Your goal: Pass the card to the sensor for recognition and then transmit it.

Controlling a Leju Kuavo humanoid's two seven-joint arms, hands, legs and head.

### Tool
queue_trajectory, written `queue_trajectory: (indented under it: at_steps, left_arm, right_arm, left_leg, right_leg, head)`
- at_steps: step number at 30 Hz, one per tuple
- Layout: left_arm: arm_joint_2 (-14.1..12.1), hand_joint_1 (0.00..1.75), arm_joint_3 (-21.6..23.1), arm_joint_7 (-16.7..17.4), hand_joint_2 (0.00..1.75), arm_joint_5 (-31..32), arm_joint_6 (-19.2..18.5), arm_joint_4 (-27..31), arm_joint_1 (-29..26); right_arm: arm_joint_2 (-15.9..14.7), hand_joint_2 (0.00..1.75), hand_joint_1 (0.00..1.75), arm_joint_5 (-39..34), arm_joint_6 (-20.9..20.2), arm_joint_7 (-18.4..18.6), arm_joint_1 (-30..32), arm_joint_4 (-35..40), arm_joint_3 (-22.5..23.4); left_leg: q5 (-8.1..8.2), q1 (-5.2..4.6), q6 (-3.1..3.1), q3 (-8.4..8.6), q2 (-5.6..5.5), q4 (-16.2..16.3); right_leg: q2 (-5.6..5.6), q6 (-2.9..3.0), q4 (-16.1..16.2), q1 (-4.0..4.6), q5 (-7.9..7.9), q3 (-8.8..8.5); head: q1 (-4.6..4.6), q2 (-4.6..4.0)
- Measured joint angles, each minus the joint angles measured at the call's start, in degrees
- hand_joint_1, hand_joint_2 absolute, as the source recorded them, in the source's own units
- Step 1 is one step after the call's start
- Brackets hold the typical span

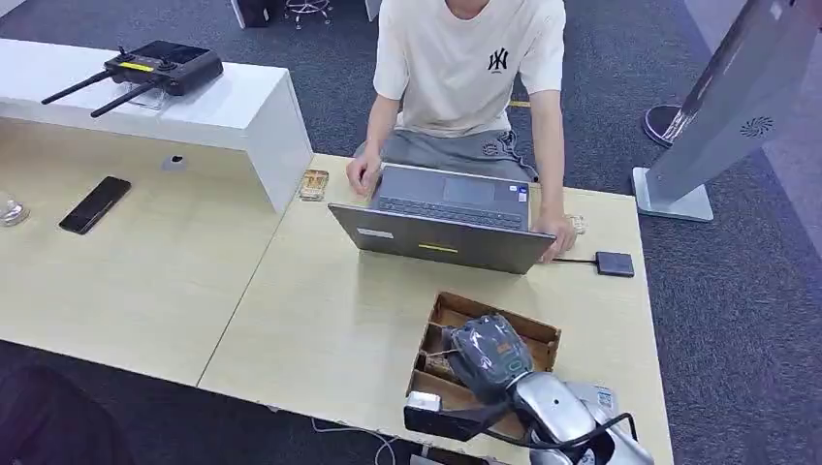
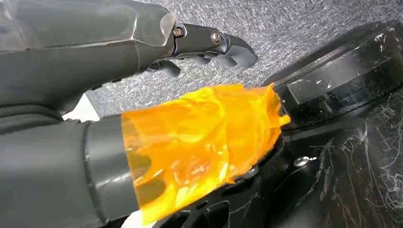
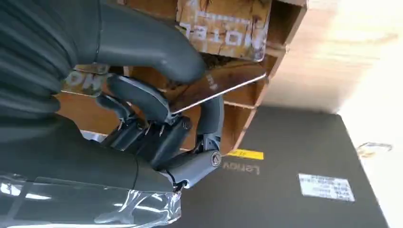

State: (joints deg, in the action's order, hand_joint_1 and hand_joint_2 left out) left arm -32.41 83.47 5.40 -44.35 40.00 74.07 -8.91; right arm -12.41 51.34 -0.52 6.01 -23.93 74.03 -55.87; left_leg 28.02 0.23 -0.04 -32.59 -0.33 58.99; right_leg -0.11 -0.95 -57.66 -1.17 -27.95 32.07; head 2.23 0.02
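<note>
In the head view, the right hand (image 1: 490,354) hangs over a brown wooden box (image 1: 539,333) with dividers, on the pale wood table (image 1: 320,320) just in front of the grey laptop (image 1: 441,237). A person (image 1: 465,73) sits behind the laptop. A small flat black sensor (image 1: 615,263), cabled, lies beside the laptop, to the right of the box. By my reading the task is early: the card is only being taken from the box; the pass to the sensor and the handover remain.

In the left wrist view, the left hand (image 2: 209,45) hangs over grey carpet (image 2: 304,23), fingers curled, holding nothing; orange tape (image 2: 199,147) wraps its thumb.

In the right wrist view, the right hand's thumb and dark fingers (image 3: 142,97) pinch a thin, stiff, glossy brown card (image 3: 228,83) at the box's slots; more printed cards (image 3: 223,26) stand in the box.
</note>
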Motion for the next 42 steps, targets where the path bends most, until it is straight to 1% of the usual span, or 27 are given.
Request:
queue_trajectory:
  at_steps: [1, 2, 3, 7, 11, 16, 17, 23, 29, 38, 42]
  left_arm:
    - [0.0, 0.0, -0.09, 0.0, 0.0, -0.07, 0.0, 0.0, -0.04]
    - [0.0, 0.0, -0.2, 0.0, 0.0, -0.07, 0.0, 0.07, -0.06]
    - [0.0, 0.0, -0.28, 0.02, 0.0, -0.07, 0.0, 0.2, -0.09]
    - [0.02, 0.0, -1.03, 0.26, 0.0, -0.07, 0.0, 0.24, -0.45]
    - [0.0, 0.0, -1.57, 0.48, 0.0, 0.22, 0.0, 0.37, -0.95]
    - [0.02, 0.0, -2.88, 1.2, 0.0, 1.01, 0.0, 0.89, -1.71]
    - [0.0, 0.0, -3.3, 1.42, 0.0, 1.33, 0.0, 1.14, -2.07]
    - [0.13, 0.0, -5.92, 2.89, 0.0, 1.46, 0.0, 1.77, -3.61]
    - [0.63, 0.0, -8.94, 2.99, 0.0, -0.24, 0.0, 2.1, -5.09]
    - [1.46, 0.0, -12.19, 3.41, 0.0, -1.01, 0.0, 2.14, -6.55]
    - [1.68, 0.0, -13.14, 2.84, 0.0, -1.9, 0.0, 2.21, -7.04]
  right_arm:
    - [0.0, 1.75, 1.75, 0.0, 0.0, 0.0, -0.01, -0.04, 0.0]
    - [0.0, 1.75, 1.71, 0.0, 0.0, 0.0, -0.01, -0.04, 0.0]
    - [0.0, 1.75, 1.75, 0.0, 0.0, 0.0, -0.01, -0.04, 0.0]
    - [0.02, 1.75, 1.75, -0.02, 0.11, 0.0, -0.03, -0.07, 0.0]
    - [0.07, 1.75, 1.75, -0.48, 1.09, 0.0, -0.01, -0.04, 0.11]
    - [0.07, 1.75, 1.73, -1.83, 1.51, -0.02, 0.09, 1.11, 0.96]
    - [0.07, 1.75, 1.75, -2.45, 1.49, -0.02, 0.15, 1.68, 1.44]
    - [0.07, 1.75, 1.75, -7.4, 0.03, -0.3, 0.22, 4.02, 3.98]
    - [0.57, 1.75, 1.75, -17.1, -2.36, -1.92, 0.41, 5.31, 7.5]
    - [1.01, 1.75, 1.75, -21.75, -3.1, -2.51, 0.62, 6.29, 10.78]
    - [1.42, 1.75, 1.75, -27.16, -4.08, -3.5, 0.62, 6.78, 12.48]
  left_leg:
    - [0.0, 0.0, 0.0, 0.0, 0.0, 0.0]
    - [0.0, 0.0, 0.0, 0.0, 0.0, 0.0]
    - [0.0, 0.0, 0.0, 0.0, 0.0, 0.0]
    - [0.0, 0.0, 0.0, 0.0, 0.0, 0.0]
    - [0.0, 0.0, 0.0, 0.0, 0.0, 0.0]
    - [0.0, 0.0, 0.0, -0.01, 0.0, 0.0]
    - [0.0, 0.0, 0.0, -0.02, 0.0, 0.0]
    - [0.0, 0.0, 0.0, -0.02, 0.0, 0.0]
    - [0.0, 0.0, 0.0, -0.03, 0.0, 0.0]
    - [0.0, 0.0, 0.0, -0.03, 0.0, 0.0]
    - [0.0, 0.0, 0.0, -0.03, 0.0, 0.0]
  right_leg:
    - [0.0, 0.0, 0.0, 0.0, 0.0, 0.0]
    - [0.0, 0.0, 0.0, 0.0, 0.0, 0.0]
    - [0.0, 0.0, 0.0, 0.0, 0.0, 0.0]
    - [0.0, 0.0, 0.0, 0.0, 0.0, 0.0]
    - [0.0, 0.0, 0.0, 0.0, 0.0, 0.0]
    - [0.0, 0.01, 0.0, 0.0, 0.01, 0.01]
    - [0.0, 0.01, 0.0, 0.0, 0.01, 0.02]
    - [0.0, 0.01, 0.0, 0.0, 0.01, 0.03]
    - [-0.01, 0.03, 0.0, 0.0, 0.02, 0.03]
    - [0.0, 0.03, 0.0, 0.0, 0.02, 0.03]
    - [0.0, 0.03, 0.0, 0.0, 0.02, 0.03]
  head:
    - [0.0, 0.0]
    - [0.02, 0.0]
    - [0.02, 0.0]
    - [0.02, 0.0]
    - [0.02, 0.0]
    - [0.02, 0.0]
    - [0.02, 0.0]
    - [0.02, 0.0]
    - [0.0, 0.0]
    - [0.02, 0.0]
    - [0.02, 0.0]
